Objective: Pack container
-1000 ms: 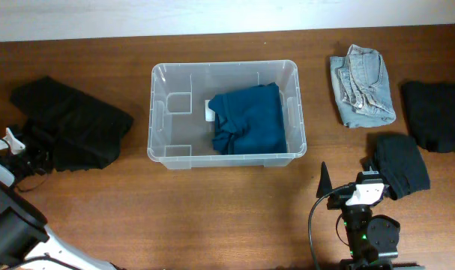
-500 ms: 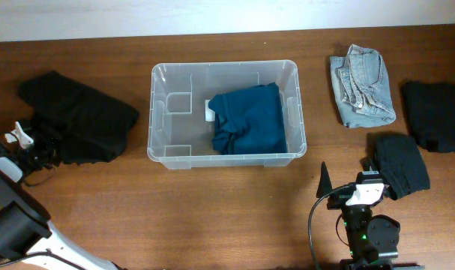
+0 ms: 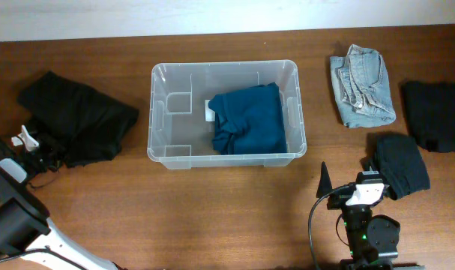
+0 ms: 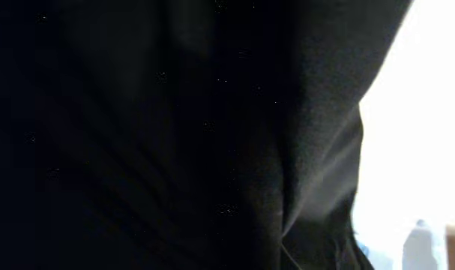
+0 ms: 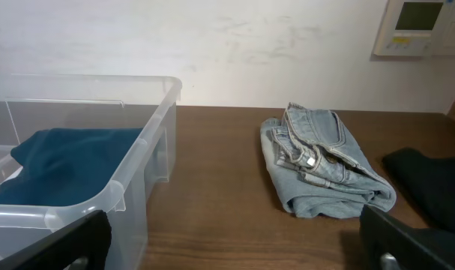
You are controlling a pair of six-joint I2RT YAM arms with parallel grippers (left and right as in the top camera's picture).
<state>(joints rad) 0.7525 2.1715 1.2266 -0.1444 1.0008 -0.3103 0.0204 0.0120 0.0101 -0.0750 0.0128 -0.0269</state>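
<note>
Limp black folded garment (image 3: 81, 120), mid-left, wanted an edge pinch; left gripper (image 3: 40, 146) closure was unclear, right gripper (image 5: 234, 240) gaped.

**Loose clothes on a wooden table**

Wooden table (image 3: 212, 217). Crumpled black garment (image 3: 81, 124) far left. Folded teal garment (image 3: 249, 118) centre. Folded light-blue jeans (image 3: 362, 84) upper right. Black cloth pile (image 3: 435, 114) at right edge. Black folded piece (image 3: 401, 163) just below it. Wall control panel (image 5: 420, 26) behind.

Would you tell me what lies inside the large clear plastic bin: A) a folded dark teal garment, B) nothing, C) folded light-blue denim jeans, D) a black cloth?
A: a folded dark teal garment rests in the large clear plastic bin, while the light-blue denim jeans lie outside it.
</note>
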